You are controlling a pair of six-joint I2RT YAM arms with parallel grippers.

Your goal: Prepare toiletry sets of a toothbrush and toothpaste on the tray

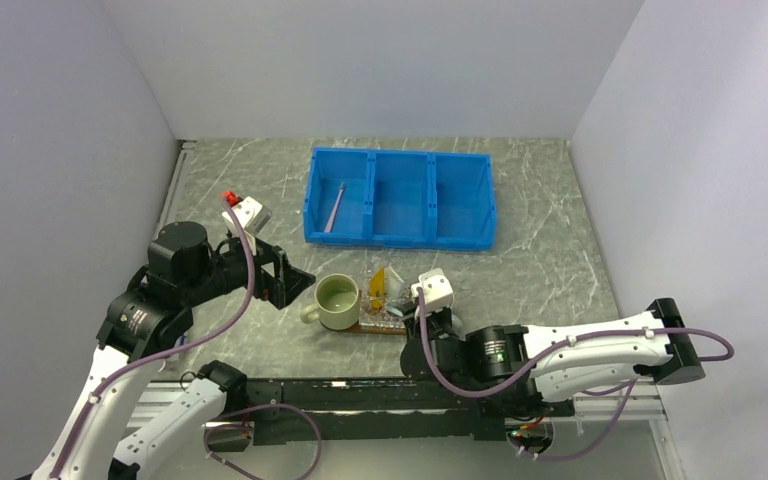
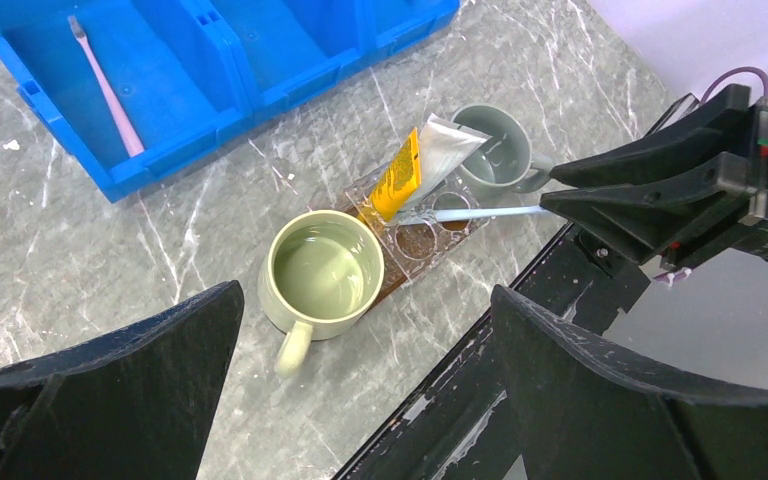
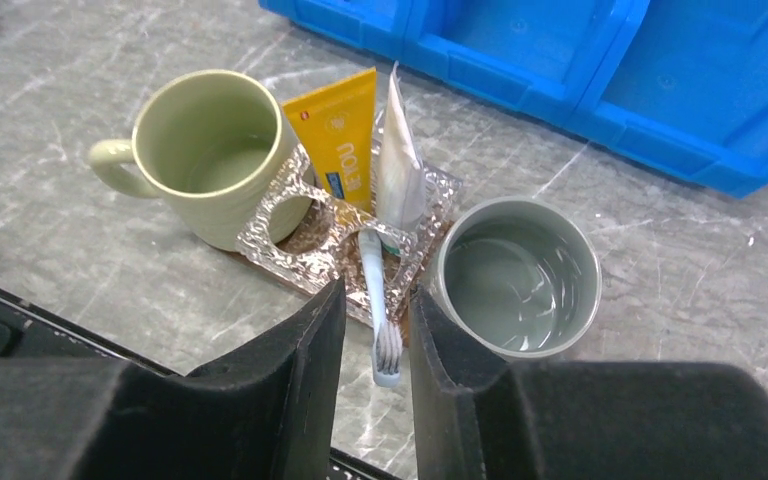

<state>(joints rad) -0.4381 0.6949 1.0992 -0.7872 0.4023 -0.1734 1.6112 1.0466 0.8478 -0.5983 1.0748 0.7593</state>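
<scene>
Grey marble tabletop point(image 1: 550, 260). Right gripper point(image 3: 378, 300) is opening around the pale grey toothbrush point(image 3: 372, 270), whose handle end sits in the clear holder point(image 3: 290, 240) on the tray point(image 2: 418, 240). Left gripper point(image 1: 298, 282) is spread wide and holds nothing. Pink toothbrush point(image 2: 108, 95) lies in the blue bin point(image 1: 400, 235), left compartment.

Tray point(image 2: 392, 286), mostly hidden beneath the clear holder point(image 2: 430, 215).

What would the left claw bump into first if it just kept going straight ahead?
Most likely the green mug. It sits almost dead ahead of the open left gripper, handle side nearest. Height is hard to judge, so the gripper might pass over the rim instead.
</scene>
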